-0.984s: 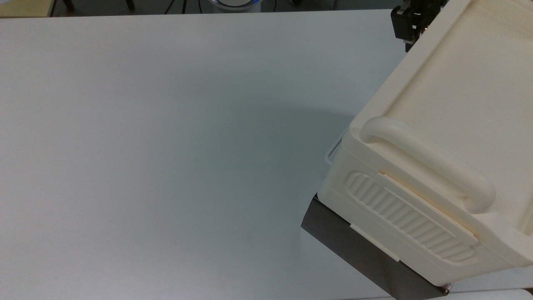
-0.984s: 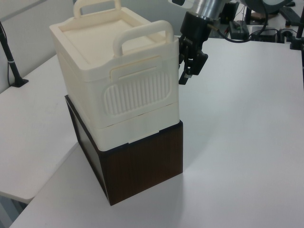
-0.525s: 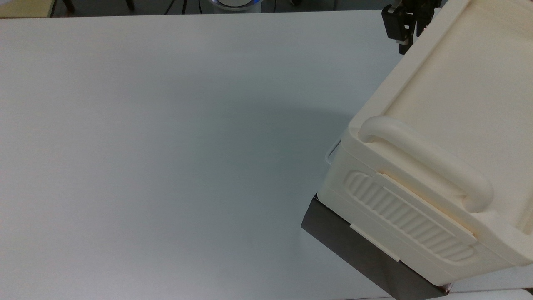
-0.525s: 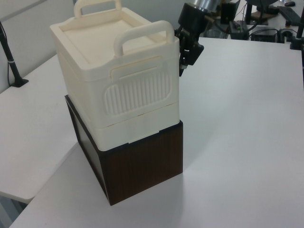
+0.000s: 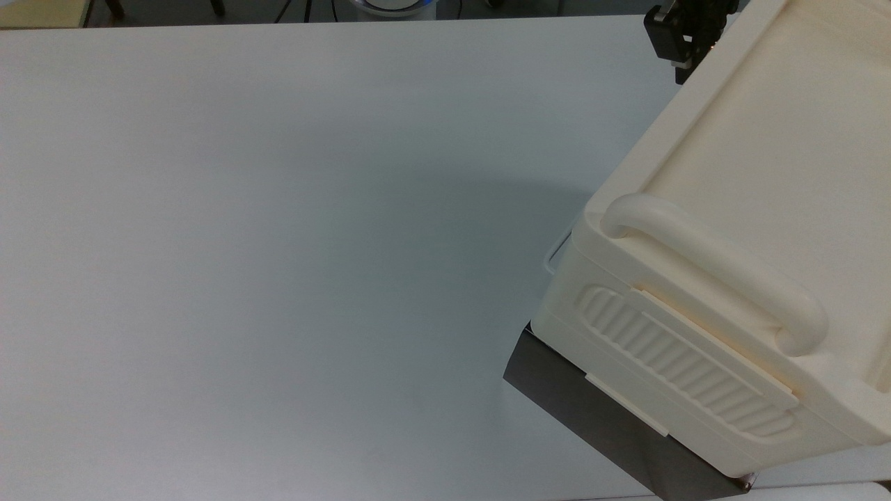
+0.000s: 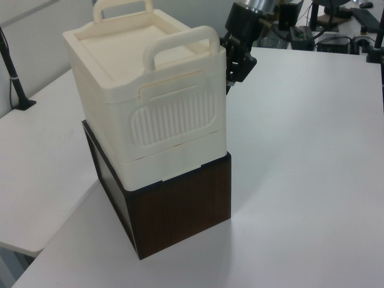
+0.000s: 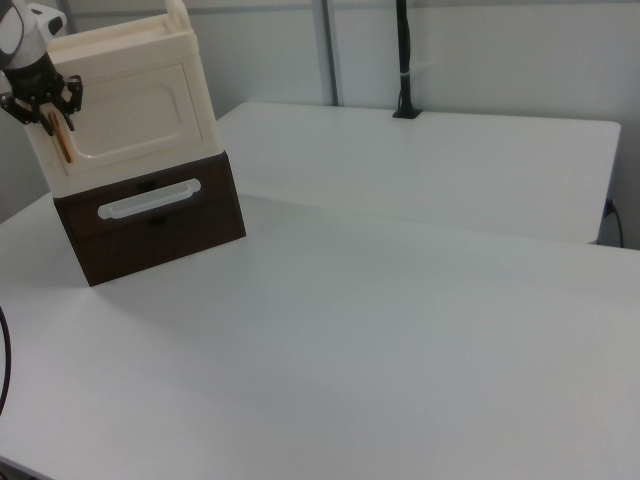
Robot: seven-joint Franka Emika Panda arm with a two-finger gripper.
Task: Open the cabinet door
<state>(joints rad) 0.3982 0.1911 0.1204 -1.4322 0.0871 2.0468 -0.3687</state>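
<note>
The cream cabinet (image 7: 120,60) stands on a dark brown wooden box (image 7: 160,225). Its cabinet door (image 7: 135,115) faces the camera in the right view and looks flush with the frame. A slim copper-orange bar handle (image 7: 62,140) runs along the door's edge at the right view's left. My gripper (image 7: 45,105) is right at the top of that handle. It reaches past the cabinet's far corner in the left view, where the gripper (image 6: 237,63) hangs beside the ribbed side panel (image 6: 174,117). At the top view's upper right, the gripper (image 5: 679,42) is partly hidden behind the cabinet's top.
The brown box has a white drawer handle (image 7: 148,198) on its front. Two thick cream carry handles (image 6: 180,45) arch over the cabinet's top. The white table (image 5: 278,243) spreads wide to the top view's left. A black pole (image 7: 403,60) stands at the far table's back.
In the left view my gripper has risen and drawn in against the cabinet's far corner. The cabinet and door have not moved.
</note>
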